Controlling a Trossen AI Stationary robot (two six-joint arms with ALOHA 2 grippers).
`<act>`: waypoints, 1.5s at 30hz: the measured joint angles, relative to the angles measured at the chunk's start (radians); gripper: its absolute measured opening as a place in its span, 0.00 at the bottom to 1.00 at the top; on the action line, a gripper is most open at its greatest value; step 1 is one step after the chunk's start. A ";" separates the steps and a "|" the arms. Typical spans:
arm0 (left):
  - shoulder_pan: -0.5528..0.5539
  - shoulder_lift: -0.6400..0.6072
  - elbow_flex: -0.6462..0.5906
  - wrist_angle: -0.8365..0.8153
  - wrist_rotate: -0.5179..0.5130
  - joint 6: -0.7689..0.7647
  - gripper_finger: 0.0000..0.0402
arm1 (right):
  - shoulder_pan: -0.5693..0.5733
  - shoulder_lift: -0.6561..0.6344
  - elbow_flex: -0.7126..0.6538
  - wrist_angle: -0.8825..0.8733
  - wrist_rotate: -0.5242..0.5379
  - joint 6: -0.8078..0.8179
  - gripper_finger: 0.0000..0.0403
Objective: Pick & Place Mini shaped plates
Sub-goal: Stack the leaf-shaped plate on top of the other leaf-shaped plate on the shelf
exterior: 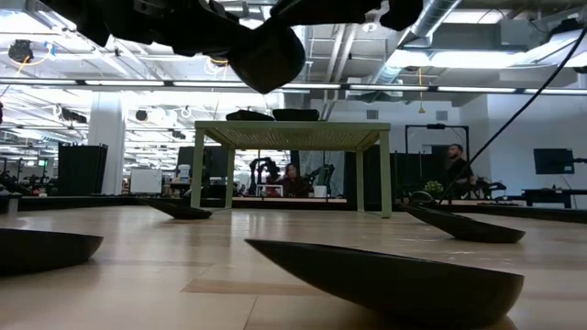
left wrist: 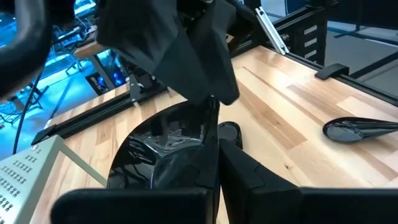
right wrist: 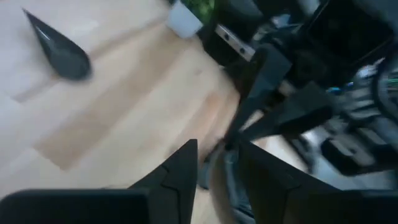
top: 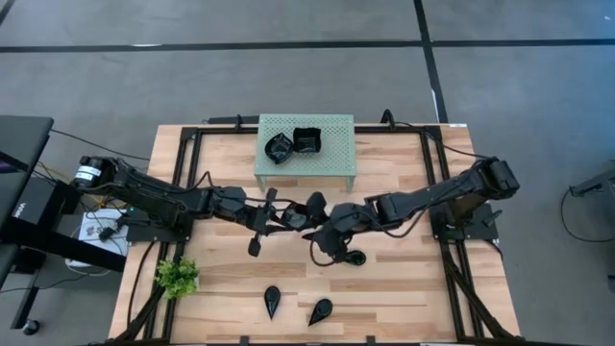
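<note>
A glossy black mini plate (left wrist: 163, 155) (top: 306, 210) with a wavy, reflective surface hangs above the middle of the table, pinched at its rim between the fingers of the left gripper; in the low view the same plate (exterior: 266, 53) shows as a dark rounded shape held high above the wood. The right gripper (top: 333, 236) meets it from the other side, its fingers (right wrist: 180, 167) set either side of a dark rim, though whether they are clamped on it I cannot tell. Two more black plates (top: 292, 144) sit side by side on top of the mint-green rack (top: 336, 154) at the far edge; two pointed teardrop plates (top: 272, 301) lie near the front edge, close together but apart; a small round one (top: 356, 258) lies just beside the right gripper. A small green plant (top: 177, 277) stands at the front left corner; the table (top: 404, 288) is bare wood to the right of the teardrops and along both sides.
</note>
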 joint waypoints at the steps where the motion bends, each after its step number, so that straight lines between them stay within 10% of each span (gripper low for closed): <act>1: 0.000 0.000 0.000 -0.002 0.000 0.000 0.02 | 0.009 0.000 0.000 0.007 0.041 -0.025 0.28; 13: 0.004 -0.023 0.018 -0.043 -0.082 0.071 0.02 | 0.239 -0.019 0.125 -0.154 0.612 -0.014 0.28; 24: 0.277 -0.198 0.232 -0.573 -0.135 0.417 0.02 | 0.210 -0.188 0.011 -0.488 0.334 0.738 0.28; 34: 0.744 -0.133 0.246 -0.621 0.441 0.491 0.02 | 0.117 -0.063 -0.161 -0.217 0.189 0.756 0.28; 45: 0.813 -0.053 0.246 -0.600 0.553 0.457 0.04 | 0.057 0.018 -0.161 -0.205 -0.123 0.732 0.28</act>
